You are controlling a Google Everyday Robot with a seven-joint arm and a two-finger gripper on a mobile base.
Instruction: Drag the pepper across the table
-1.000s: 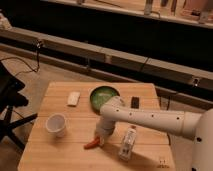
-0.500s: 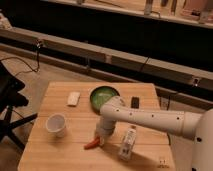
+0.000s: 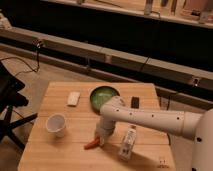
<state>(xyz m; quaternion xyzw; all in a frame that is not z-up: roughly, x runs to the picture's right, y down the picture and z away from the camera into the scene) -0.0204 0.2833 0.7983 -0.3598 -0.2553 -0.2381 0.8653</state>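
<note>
The pepper (image 3: 91, 144) is a small orange-red tapered thing lying on the light wooden table (image 3: 55, 155), near the front middle. My gripper (image 3: 101, 138) comes down from the white arm right at the pepper's right end, touching or just over it. The white arm (image 3: 150, 118) reaches in from the right.
A white cup (image 3: 55, 125) stands to the left of the pepper. A green bowl (image 3: 103, 96) sits at the back middle, a small white block (image 3: 74, 98) to its left, a dark object (image 3: 134, 102) to its right. A clear plastic bottle (image 3: 128, 141) lies right of the gripper.
</note>
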